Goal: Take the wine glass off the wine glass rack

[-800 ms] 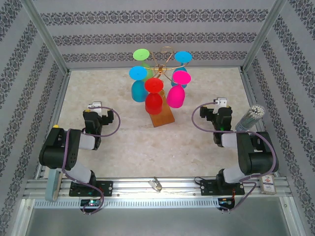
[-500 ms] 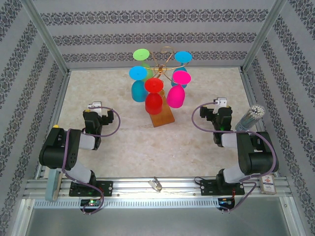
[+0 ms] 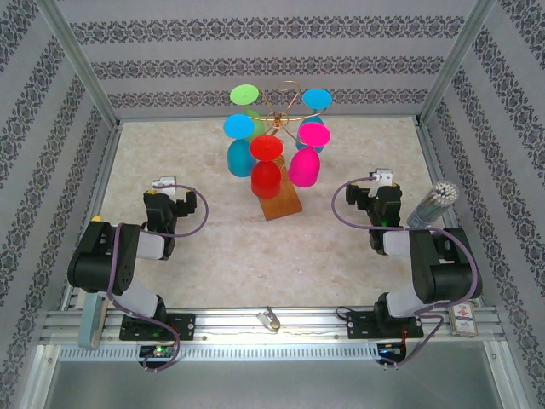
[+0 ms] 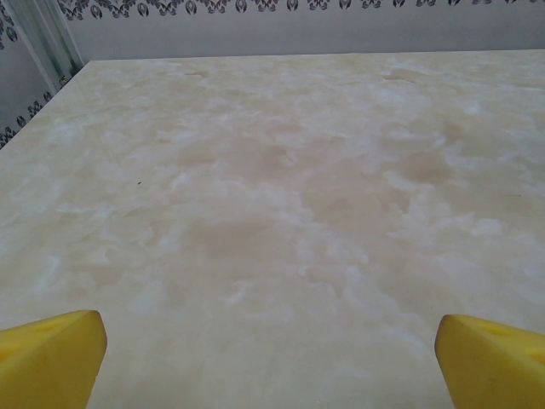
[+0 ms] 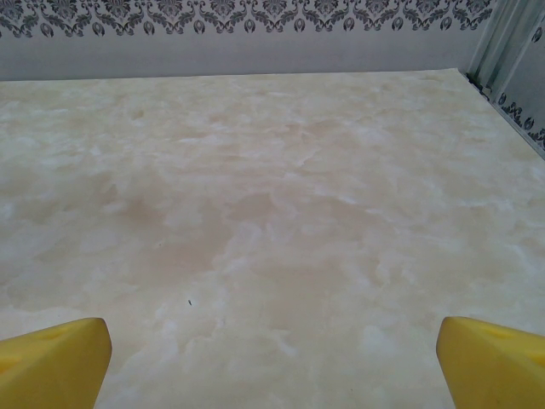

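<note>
Obs., left to right.

Left gripper [image 3: 163, 186] is sitting low near its own base. In the left wrist view its yellow fingers [image 4: 51, 354] are standing spread wide, with nothing but bare table [image 3: 213, 243] between them.

Wine glass rack [image 3: 284, 100] is standing ahead of the left fingers and off to their right, well apart from them. It is also ahead of the right fingers and off to their left, so it is sitting between the two arms at the far side.

- Five glasses are hanging bowl-down from the gold wire.
- Blue glass [image 3: 239, 157], red glass [image 3: 266, 176] and pink glass [image 3: 304, 164] are hanging on the side facing the fingers.
- Green glass [image 3: 244, 94] and cyan glass [image 3: 317, 100] are hanging behind.

Right gripper [image 3: 383, 181] is mirroring the left. Its fingers [image 5: 53, 354] are parted wide over bare marble, pinching nothing.

Judgement: the task is not yet under way.

- No glass is off the rack, and neither gripper is touching it.
- Reaching, gripping a glass and sliding it clear of the wire are all remaining.
- Which glass is meant, I cannot tell.
</note>
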Tool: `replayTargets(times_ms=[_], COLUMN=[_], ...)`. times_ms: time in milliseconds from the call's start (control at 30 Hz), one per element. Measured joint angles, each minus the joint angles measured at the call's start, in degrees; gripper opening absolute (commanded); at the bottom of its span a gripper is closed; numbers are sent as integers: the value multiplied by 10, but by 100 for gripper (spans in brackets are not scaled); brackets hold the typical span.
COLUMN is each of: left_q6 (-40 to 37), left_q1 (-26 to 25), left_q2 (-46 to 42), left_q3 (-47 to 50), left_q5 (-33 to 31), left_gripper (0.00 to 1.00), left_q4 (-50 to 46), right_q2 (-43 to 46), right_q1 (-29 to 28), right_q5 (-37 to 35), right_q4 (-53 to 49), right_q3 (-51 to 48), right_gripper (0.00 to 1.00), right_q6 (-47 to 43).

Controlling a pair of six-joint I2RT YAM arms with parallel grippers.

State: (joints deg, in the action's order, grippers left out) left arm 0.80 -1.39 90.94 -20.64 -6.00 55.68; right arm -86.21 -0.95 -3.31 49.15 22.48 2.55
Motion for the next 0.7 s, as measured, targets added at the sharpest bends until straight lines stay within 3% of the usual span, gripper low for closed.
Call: replayTargets(times_ms=[467,600,700], left_q6=[0,1,1], left_q1=[0,0,0], left_q2=[0,-4,-32], left_q3=[0,-1,-7], left_q5=[0,-2,-7], left_gripper=[99,90,83], left_q4=[0,-9,-49], right_q2=[0,0,0], right_q1=[0,1,1], right_q5=[0,4,5], right_q4=[0,0,0], right_q3=[0,0,0], right_gripper=[98,98,92], right_q6=[0,0,-1])
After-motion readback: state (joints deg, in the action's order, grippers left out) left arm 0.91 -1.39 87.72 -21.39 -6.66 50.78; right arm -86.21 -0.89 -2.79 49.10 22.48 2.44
